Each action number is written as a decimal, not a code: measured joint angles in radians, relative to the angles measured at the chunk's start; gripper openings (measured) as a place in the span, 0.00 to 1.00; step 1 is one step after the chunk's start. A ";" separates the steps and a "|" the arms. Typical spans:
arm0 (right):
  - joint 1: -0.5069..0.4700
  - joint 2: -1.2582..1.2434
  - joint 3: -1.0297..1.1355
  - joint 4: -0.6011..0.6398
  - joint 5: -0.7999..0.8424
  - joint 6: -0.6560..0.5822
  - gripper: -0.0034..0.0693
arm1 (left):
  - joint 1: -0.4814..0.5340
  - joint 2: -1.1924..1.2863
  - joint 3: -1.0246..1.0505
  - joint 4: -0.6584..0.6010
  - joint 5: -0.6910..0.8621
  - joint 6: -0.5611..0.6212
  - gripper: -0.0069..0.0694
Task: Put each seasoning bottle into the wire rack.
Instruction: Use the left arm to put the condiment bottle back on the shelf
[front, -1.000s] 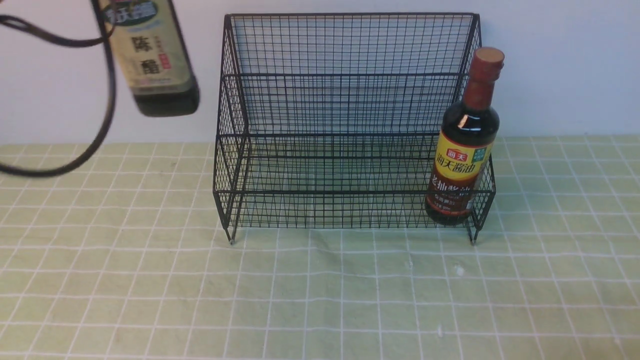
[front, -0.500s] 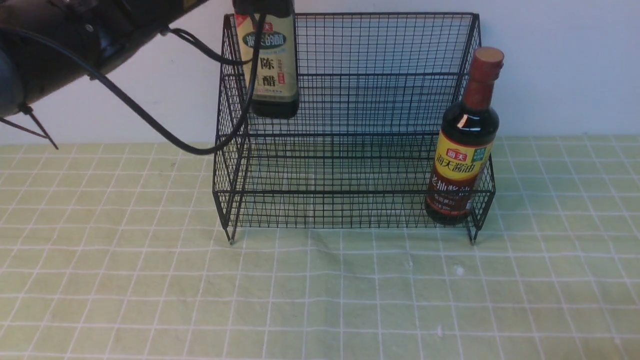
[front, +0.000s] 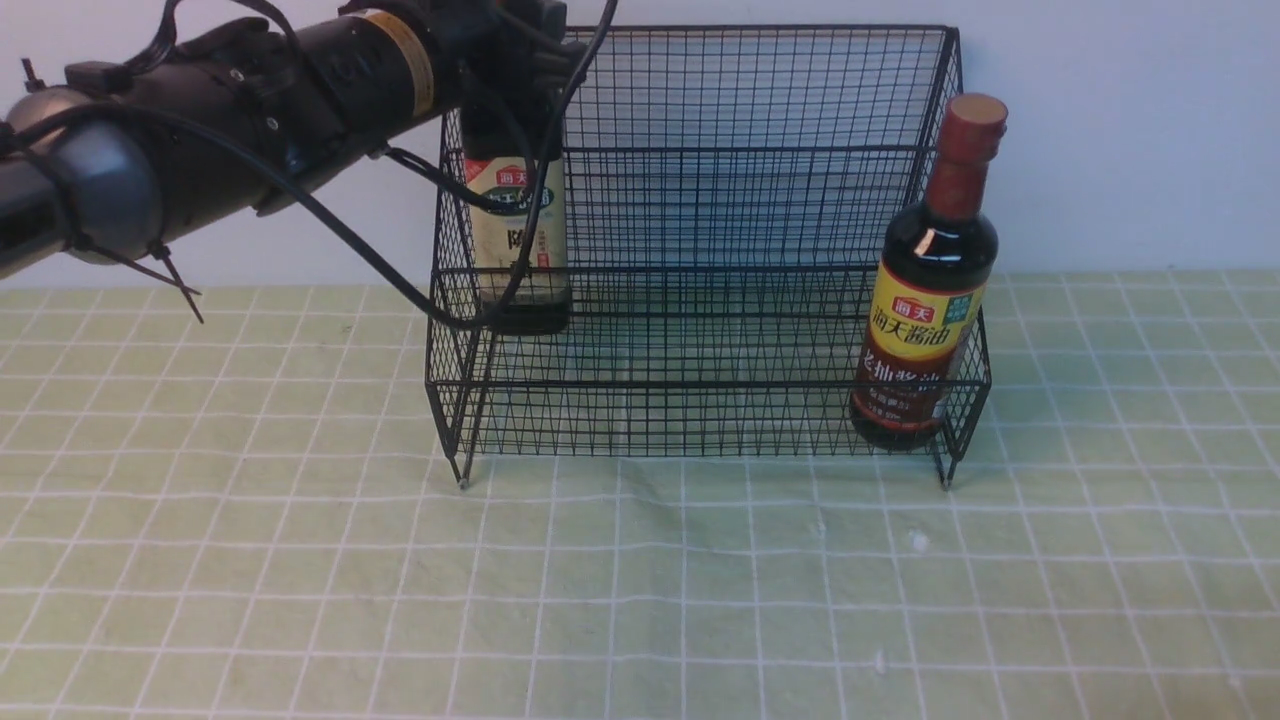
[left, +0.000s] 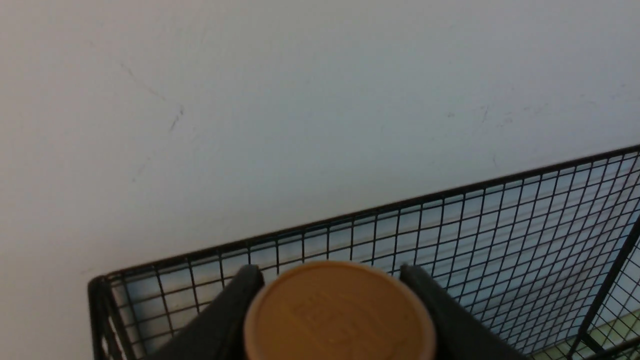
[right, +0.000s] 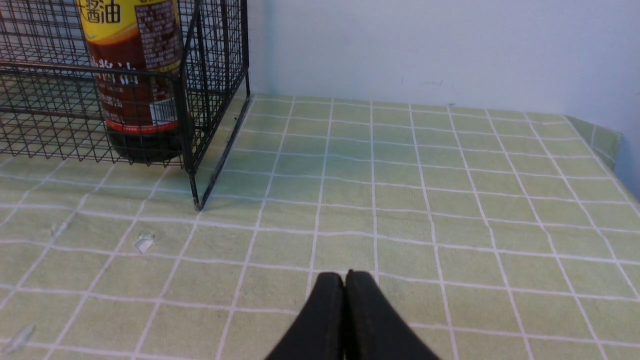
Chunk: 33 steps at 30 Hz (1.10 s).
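– Now, entry one: what is in your left gripper (left: 331, 275)?
– One square bottle (front: 518, 250), dark liquid, beige label. My fingers (left: 235, 310) pinch it just under its gold cap (left: 340, 320). It hangs upright inside the rack (front: 700, 90), at the left end, close to the side wall, its base near the rack's floor. Whether the base touches the floor, I cannot tell.
– Entry two: the other side?
– Right gripper (right: 345, 280): fingers pressed together, holding nothing, low over the tablecloth (right: 450, 200). One round bottle (front: 925, 320), upright in the rack, right end.
– Entry three: hazards?
– First, letting go before the base sits flat: I judge the bottle would drop and tip against the wires. Second, a high grip: the body may swing and knock the side wall. Third, my cable (front: 350, 240) loops across the rack's left corner; pulling away could snag it and drag the rack.
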 joint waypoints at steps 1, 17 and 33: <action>0.000 0.000 0.000 0.000 0.000 0.000 0.03 | 0.000 0.001 0.000 0.000 0.000 -0.003 0.49; 0.000 0.000 0.000 0.000 0.000 0.000 0.03 | -0.084 0.011 0.000 0.341 0.095 -0.191 0.49; 0.000 0.000 0.000 0.000 0.000 0.000 0.03 | -0.090 -0.014 -0.019 0.541 0.078 -0.403 0.61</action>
